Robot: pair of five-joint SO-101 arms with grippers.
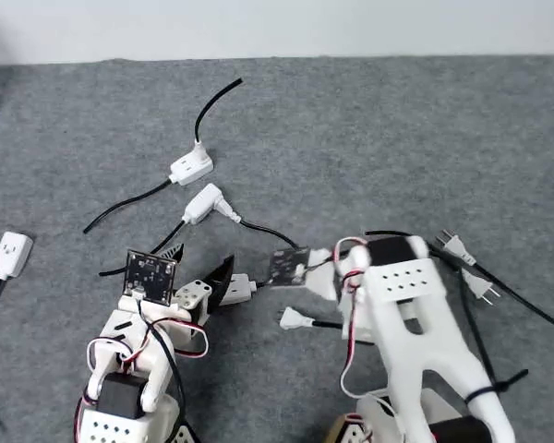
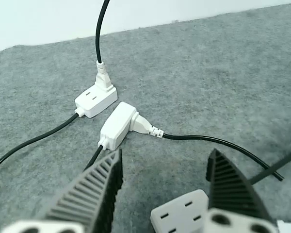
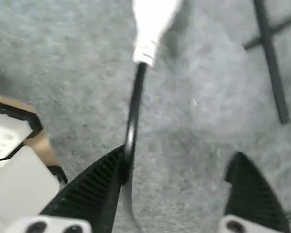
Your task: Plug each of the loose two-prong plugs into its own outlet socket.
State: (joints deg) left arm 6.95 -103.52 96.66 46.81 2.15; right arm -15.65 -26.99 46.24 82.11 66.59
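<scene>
While both arms are sitting low over the grey felt surface (image 1: 369, 120), a spare socket (image 1: 11, 252) is lying far out at the left edge, well apart from everything else. Moving right, the left gripper (image 2: 166, 162) is standing partly open, its jaws straddling a white socket block (image 2: 180, 217) without clamping it. That block is looking like light, hard, smooth plastic, so I'm judging a squeeze across its flat sides safest. Beyond it, a back socket (image 2: 94, 99) and a nearer socket (image 2: 117, 125) are each appearing to carry a plug already.

Toward the middle, a loose plug (image 1: 295, 320) is lying with its prongs pointing at the left arm. Its black cord (image 3: 131, 116) is running between the jaws of the right gripper (image 3: 180, 160), which is gaping open, the cord brushing one jaw. I'm reckoning the plug is light and rigid and the cord springy, so the body behind the prongs is the place to hold. At far right an upper plug (image 1: 454, 245) and a lower plug (image 1: 478, 286) are waiting, and a pale wall (image 1: 258, 28) is running behind.
</scene>
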